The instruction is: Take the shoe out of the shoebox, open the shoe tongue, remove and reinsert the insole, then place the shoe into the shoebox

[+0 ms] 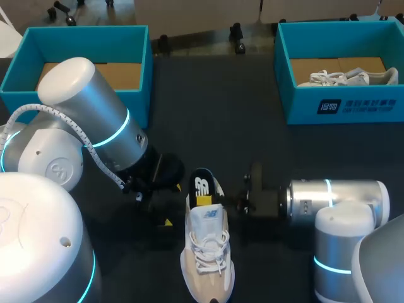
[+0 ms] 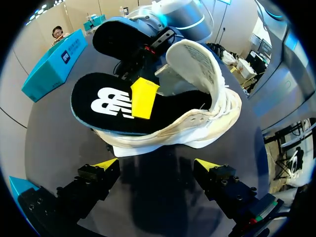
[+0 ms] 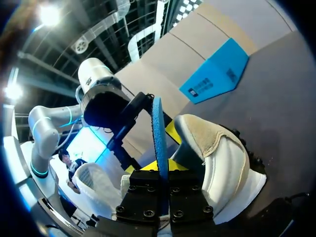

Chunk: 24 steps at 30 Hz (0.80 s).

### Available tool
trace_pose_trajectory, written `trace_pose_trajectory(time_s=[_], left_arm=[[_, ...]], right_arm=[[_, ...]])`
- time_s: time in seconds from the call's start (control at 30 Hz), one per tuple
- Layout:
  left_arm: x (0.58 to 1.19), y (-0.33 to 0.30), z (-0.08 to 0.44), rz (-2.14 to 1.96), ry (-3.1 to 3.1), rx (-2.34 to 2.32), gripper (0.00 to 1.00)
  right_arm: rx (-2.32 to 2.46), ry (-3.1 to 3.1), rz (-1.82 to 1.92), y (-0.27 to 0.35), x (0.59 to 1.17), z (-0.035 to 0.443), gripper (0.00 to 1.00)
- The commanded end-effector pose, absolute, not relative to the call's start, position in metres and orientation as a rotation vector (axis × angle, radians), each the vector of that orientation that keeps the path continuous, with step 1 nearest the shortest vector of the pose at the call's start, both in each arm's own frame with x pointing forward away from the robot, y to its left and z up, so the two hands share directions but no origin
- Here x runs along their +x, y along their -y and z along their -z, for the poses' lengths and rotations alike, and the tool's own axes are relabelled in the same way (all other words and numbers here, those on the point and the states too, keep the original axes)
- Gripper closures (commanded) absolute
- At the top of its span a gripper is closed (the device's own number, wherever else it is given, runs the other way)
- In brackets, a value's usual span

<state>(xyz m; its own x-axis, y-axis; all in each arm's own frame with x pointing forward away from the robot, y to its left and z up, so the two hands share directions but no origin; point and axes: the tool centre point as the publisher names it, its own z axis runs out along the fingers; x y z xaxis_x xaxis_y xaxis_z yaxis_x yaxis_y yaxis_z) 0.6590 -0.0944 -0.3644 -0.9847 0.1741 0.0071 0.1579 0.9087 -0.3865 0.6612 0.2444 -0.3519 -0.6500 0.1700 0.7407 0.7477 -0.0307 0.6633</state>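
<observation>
A white and beige shoe (image 1: pixel 207 259) stands on the dark table near its front edge, toe toward me. Its black insole (image 1: pixel 202 185) with a white logo sticks up and out of the heel opening. My right gripper (image 1: pixel 204 201) comes in from the right and is shut on the insole. In the right wrist view the insole (image 3: pixel 159 133) runs edge-on between the closed fingers, with the shoe (image 3: pixel 222 158) beside it. My left gripper (image 2: pixel 157 165) stands open just short of the shoe (image 2: pixel 197 123), touching nothing. The insole (image 2: pixel 113 106) lies ahead of it under the other gripper's yellow fingertip (image 2: pixel 144 98).
A teal shoebox (image 1: pixel 82 38) stands at the back left with only cardboard showing inside. A second teal shoebox (image 1: pixel 341 107) at the back right holds another white shoe (image 1: pixel 347 78). My left arm (image 1: pixel 95 120) stands over the table's left side.
</observation>
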Motion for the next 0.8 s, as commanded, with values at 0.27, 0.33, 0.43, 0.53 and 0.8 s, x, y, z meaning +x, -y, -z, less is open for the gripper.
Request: trace_pose_trajectory(time_s=[0.27,0.33,0.43,0.53,0.8], left_arm=[[0.658,0.094,0.365,-0.612,3.03,-0.264,0.0],[0.658,0.094,0.365,-0.612,3.03,-0.264,0.0],[0.658,0.094,0.365,-0.612,3.03,-0.264,0.0],[0.658,0.094,0.365,-0.612,3.03,-0.264,0.0],[0.658,0.094,0.365,-0.612,3.03,-0.264,0.0]], right_arm=[[-0.953,1.885,1.746,-0.249,0.661,0.336,0.7],[-0.945,1.907,1.756,-0.249,0.663,0.33,0.67],[-0.947,1.932,1.759,-0.248,0.666,0.324,0.67],[-0.943,1.941,1.767,-0.246,0.669,0.321,0.68],[-0.959,1.903,1.82,-0.24,0.68,0.326,0.81]])
